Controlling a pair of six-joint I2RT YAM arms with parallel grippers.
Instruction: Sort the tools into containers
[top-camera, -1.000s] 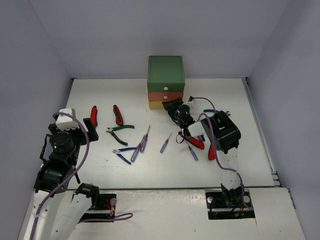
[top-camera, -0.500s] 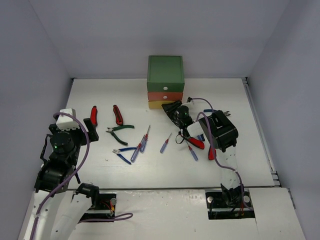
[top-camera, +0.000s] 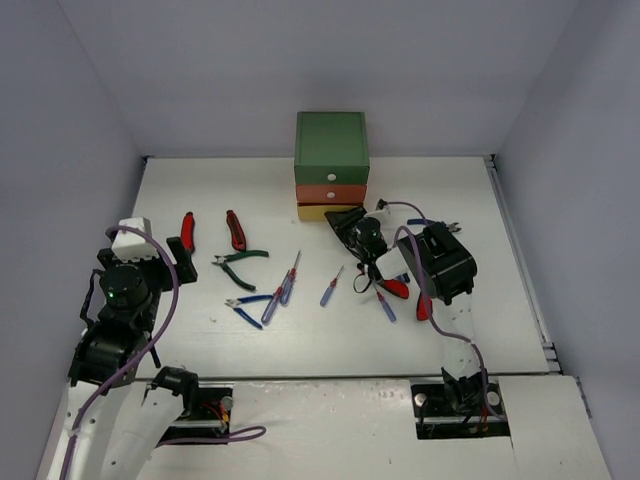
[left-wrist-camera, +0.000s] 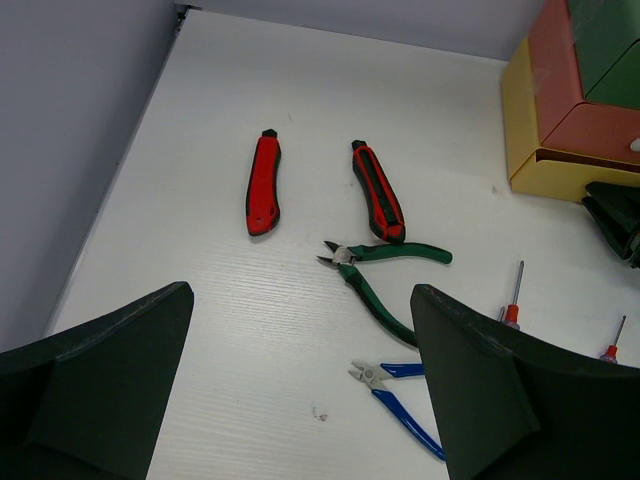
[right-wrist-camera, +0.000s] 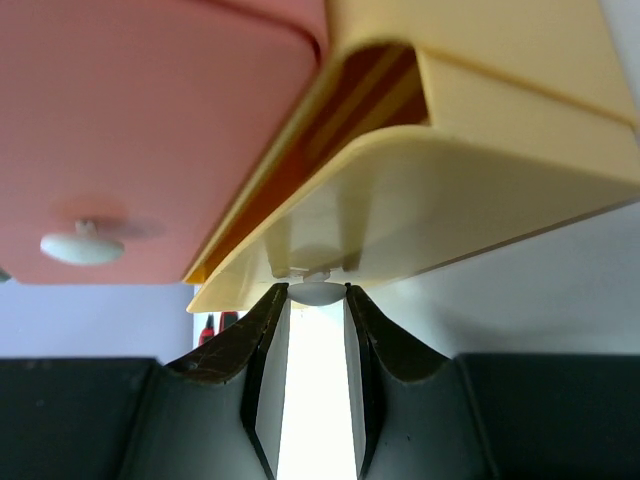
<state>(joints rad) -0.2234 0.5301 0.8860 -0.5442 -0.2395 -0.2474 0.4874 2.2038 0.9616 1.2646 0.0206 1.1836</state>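
Observation:
The cabinet stands at the back centre: green drawer (top-camera: 332, 140), orange-red drawer (top-camera: 331, 193), yellow drawer (top-camera: 318, 211). My right gripper (top-camera: 343, 214) is shut on the yellow drawer's white knob (right-wrist-camera: 316, 292); the yellow drawer front (right-wrist-camera: 480, 200) stands slightly out from the cabinet. My left gripper (left-wrist-camera: 300, 295) is open and empty, above the table's left side. Two chunky red tools (left-wrist-camera: 263, 183) (left-wrist-camera: 377, 191), green pliers (left-wrist-camera: 385, 270) and blue cutters (left-wrist-camera: 400, 395) lie before it.
Thin screwdrivers (top-camera: 290, 275) (top-camera: 331, 287) (top-camera: 384, 303) lie mid-table. Red-handled tools (top-camera: 395, 288) (top-camera: 422, 305) lie partly under the right arm. The orange-red drawer's knob (right-wrist-camera: 82, 247) is up left of my right fingers. Grey walls enclose the table.
The right wrist has settled slightly lower and nearer, its fingers staying at the yellow drawer's knob. The left arm and the tools have not moved.

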